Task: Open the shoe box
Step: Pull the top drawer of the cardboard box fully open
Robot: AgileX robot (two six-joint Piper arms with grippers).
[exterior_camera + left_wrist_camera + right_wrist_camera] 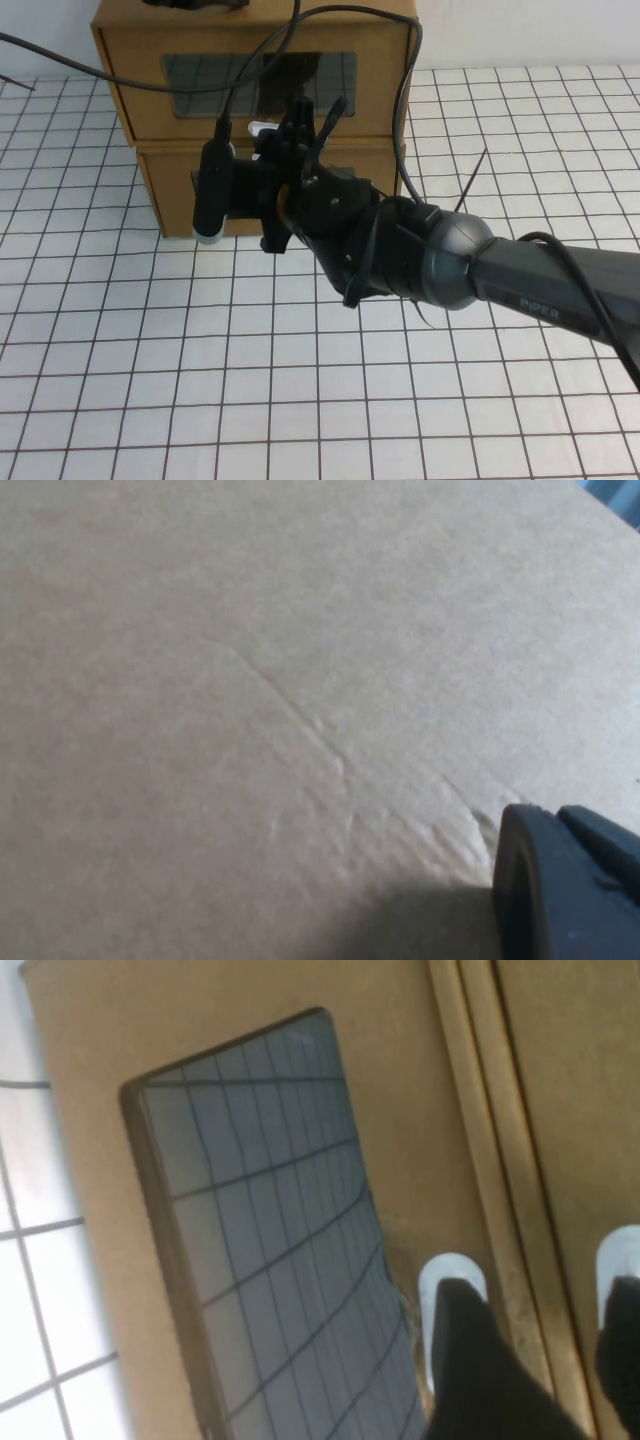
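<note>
Two brown cardboard shoe boxes are stacked at the back, the upper box [130, 60] on the lower box [165, 200], each with a dark window in its front. My right gripper [266, 132] is up against the box fronts at the seam between them. In the right wrist view the right gripper [535, 1295] is open, its white-tipped fingers [452, 1290] standing either side of the cardboard seam [500, 1210], beside a window [260, 1220]. My left gripper [570, 880] lies close against plain cardboard [250, 680]; in the high view it shows as a dark shape [195, 3] on top of the upper box.
The white gridded tabletop [200, 380] spreads in front of the boxes. The right arm [540, 285] crosses from the right edge, with cables [405, 110] looping over the boxes. A black cylinder [212, 190] on the wrist hangs before the lower box.
</note>
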